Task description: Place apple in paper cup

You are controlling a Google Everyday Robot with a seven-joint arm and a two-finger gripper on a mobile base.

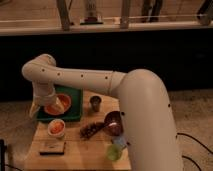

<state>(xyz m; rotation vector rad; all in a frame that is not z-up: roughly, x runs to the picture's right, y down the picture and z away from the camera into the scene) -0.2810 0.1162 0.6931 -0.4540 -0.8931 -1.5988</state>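
Observation:
The paper cup point(56, 131) is a short white cup standing on the wooden table point(85, 155), just in front of the green tray point(75, 112). The apple point(57, 126) shows as an orange-red round inside the cup's mouth. My gripper point(49, 106) hangs from the white arm over the green tray, above and behind the cup, well above the height of a wide orange dish point(54, 107) that lies in the tray. The gripper is apart from the cup.
A small dark metal cup point(95, 103) stands right of the tray. A dark reddish-brown bowl point(114, 123) and a dark cluster point(90, 130) lie mid-table. A light-green round thing point(114, 152) sits front right. A dark flat object point(51, 147) lies front left.

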